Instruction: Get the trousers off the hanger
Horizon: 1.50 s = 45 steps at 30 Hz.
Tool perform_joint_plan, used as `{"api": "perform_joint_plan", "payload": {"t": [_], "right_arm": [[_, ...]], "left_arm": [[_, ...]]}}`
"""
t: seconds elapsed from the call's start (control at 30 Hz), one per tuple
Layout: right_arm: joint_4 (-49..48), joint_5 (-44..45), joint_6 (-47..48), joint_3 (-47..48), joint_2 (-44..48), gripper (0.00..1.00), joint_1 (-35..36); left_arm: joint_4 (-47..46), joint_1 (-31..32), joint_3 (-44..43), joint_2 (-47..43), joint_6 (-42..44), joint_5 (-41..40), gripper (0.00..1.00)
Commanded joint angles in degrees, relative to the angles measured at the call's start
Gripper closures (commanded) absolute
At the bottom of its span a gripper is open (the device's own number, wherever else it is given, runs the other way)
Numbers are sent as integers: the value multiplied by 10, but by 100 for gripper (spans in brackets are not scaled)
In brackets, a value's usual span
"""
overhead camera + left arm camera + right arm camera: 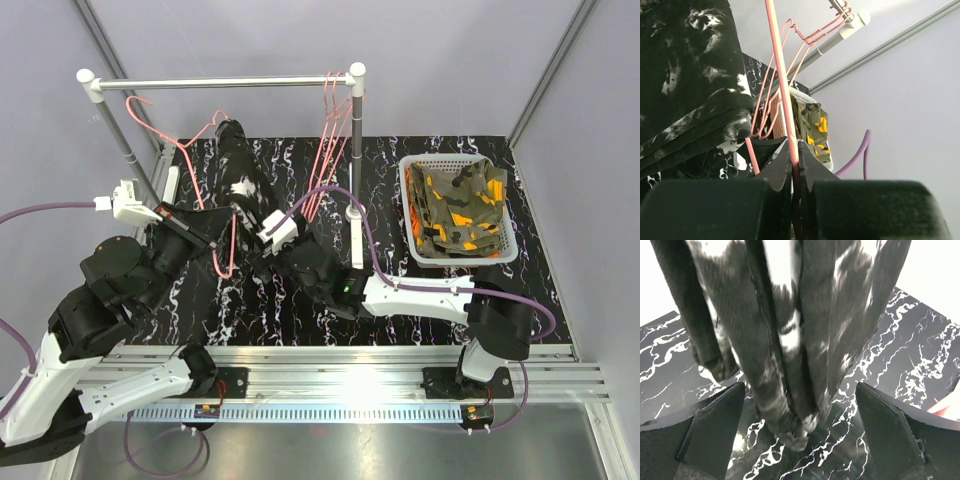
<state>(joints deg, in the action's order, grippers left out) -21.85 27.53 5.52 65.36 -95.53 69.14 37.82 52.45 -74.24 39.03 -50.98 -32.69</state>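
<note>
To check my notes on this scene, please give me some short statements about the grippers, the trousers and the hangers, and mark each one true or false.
1. The left gripper is shut on the pink hanger. True.
2. The right gripper is shut on the black speckled trousers. False: its jaws stand open, and the trousers hang between them.
3. The camouflage trousers lie in the white basket. True.
4. The rail carries no hangers. False: empty pink hangers hang near its right end.
</note>
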Motion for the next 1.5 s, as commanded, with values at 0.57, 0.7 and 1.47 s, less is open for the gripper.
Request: {"api": "perform_joint_plan", "payload": {"t": [0.57, 0.7, 1.47], "right_arm": [[-253, 72, 114, 24, -14, 0, -11], [-238, 64, 126, 48, -15, 1, -12], [-71, 13, 91, 169, -9, 1, -27]], "left_arm": [[-102, 2, -92, 12, -25, 39, 100], [-101, 2, -94, 13, -25, 42, 100], [-69, 2, -144, 47, -18, 47, 100]]}}
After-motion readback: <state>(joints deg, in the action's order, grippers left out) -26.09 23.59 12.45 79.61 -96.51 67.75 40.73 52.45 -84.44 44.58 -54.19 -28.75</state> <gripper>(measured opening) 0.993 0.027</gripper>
